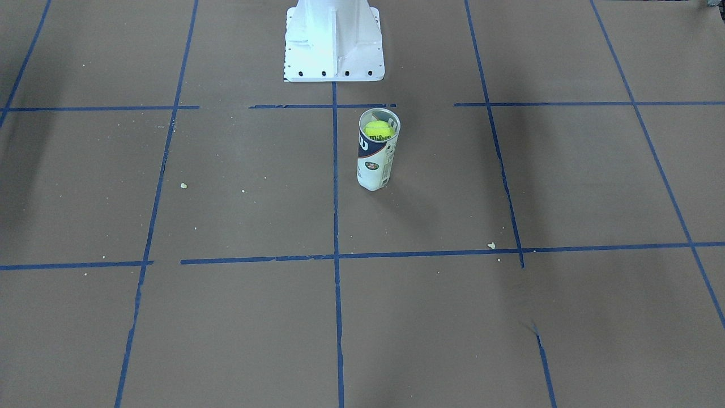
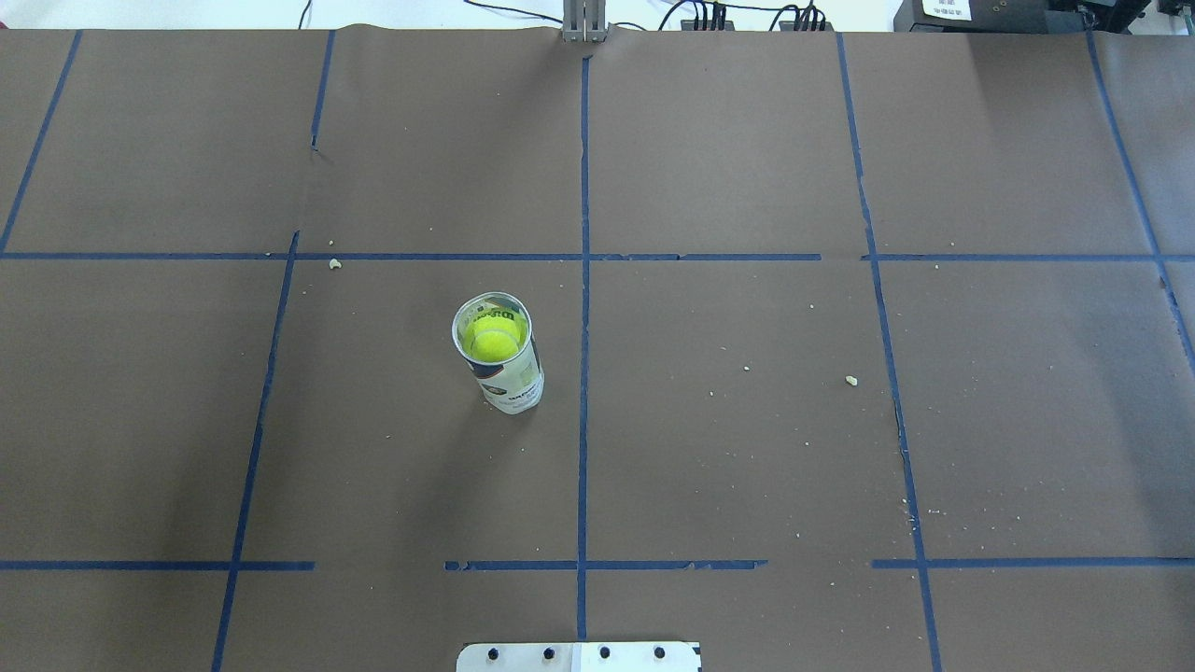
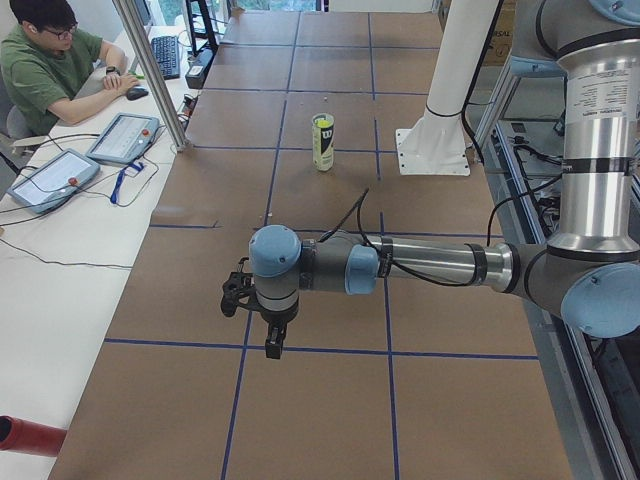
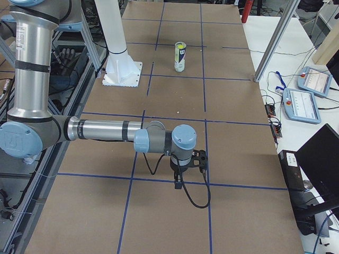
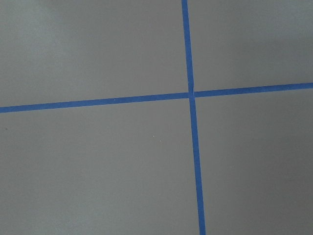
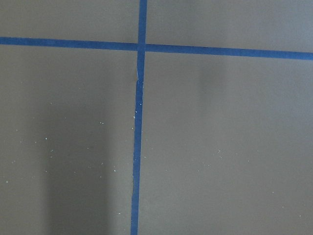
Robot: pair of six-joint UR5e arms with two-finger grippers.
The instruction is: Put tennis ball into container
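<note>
The clear container point(image 1: 374, 167) stands upright on the brown table, a little in front of the robot base, and also shows in the overhead view point(image 2: 515, 383). The yellow-green tennis ball point(image 1: 378, 130) sits inside it near the open top, its "Wilson" lettering visible point(image 2: 493, 343). My left gripper point(image 3: 237, 293) hovers over the table far from the tube point(image 3: 322, 145); I cannot tell whether it is open or shut. My right gripper point(image 4: 201, 159) hangs equally far from the tube point(image 4: 180, 57), its state unclear too. Both wrist views show only tabletop.
The white robot base point(image 1: 334, 45) stands just behind the tube. Blue tape lines point(image 2: 583, 280) grid the brown table cover. An operator point(image 3: 50, 70) sits at a side desk with tablets point(image 3: 120, 138). Small crumbs point(image 2: 850, 380) dot the surface.
</note>
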